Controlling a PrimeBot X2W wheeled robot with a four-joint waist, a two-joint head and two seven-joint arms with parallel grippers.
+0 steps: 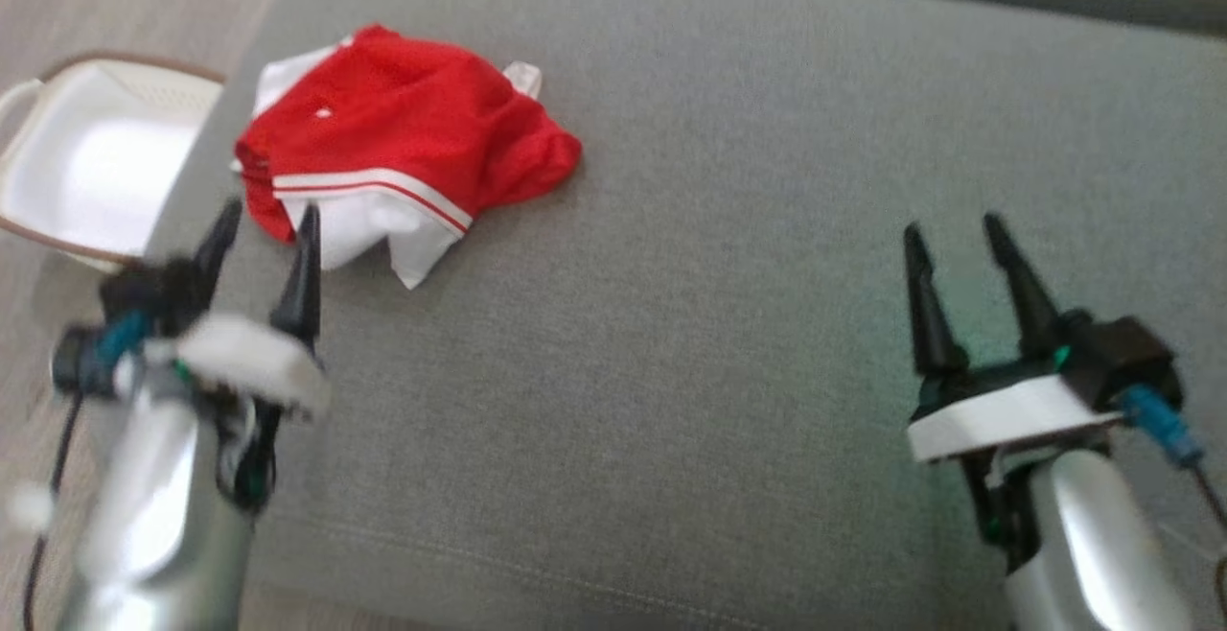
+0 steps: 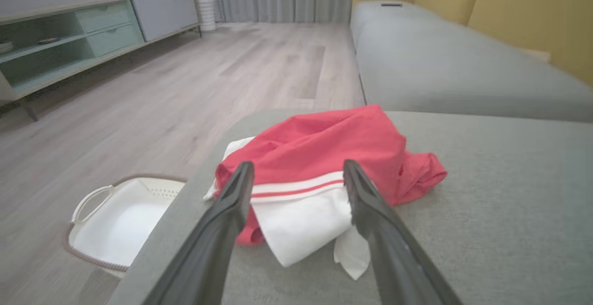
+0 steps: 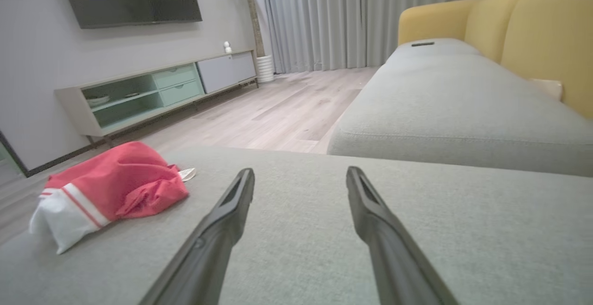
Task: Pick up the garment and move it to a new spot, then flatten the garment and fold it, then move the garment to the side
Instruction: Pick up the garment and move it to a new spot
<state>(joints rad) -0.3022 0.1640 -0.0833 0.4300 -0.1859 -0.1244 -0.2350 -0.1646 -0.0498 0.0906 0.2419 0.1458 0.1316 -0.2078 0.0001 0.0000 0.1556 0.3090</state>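
**First step: approach for the pick-up.** The garment, a crumpled red piece with white panels and a red-striped white band, lies bunched near the far left corner of the grey sofa cushion. It is close to the edge, beside which a white basket stands on the floor.

The left gripper hangs at the garment's near white edge. Its fingers are apart and frame the striped band in the left wrist view; whether a tip touches cloth cannot be told. The right gripper is well apart from the garment over bare cushion, its fingers likewise apart and holding nothing.

Judged state: nothing is lifted, and moving, flattening, folding and setting aside are all yet to do. The next move likely calls for the left gripper to advance and lower onto the bunched cloth. It should close on a thick fold rather than a single loose layer, so the whole piece lifts together.
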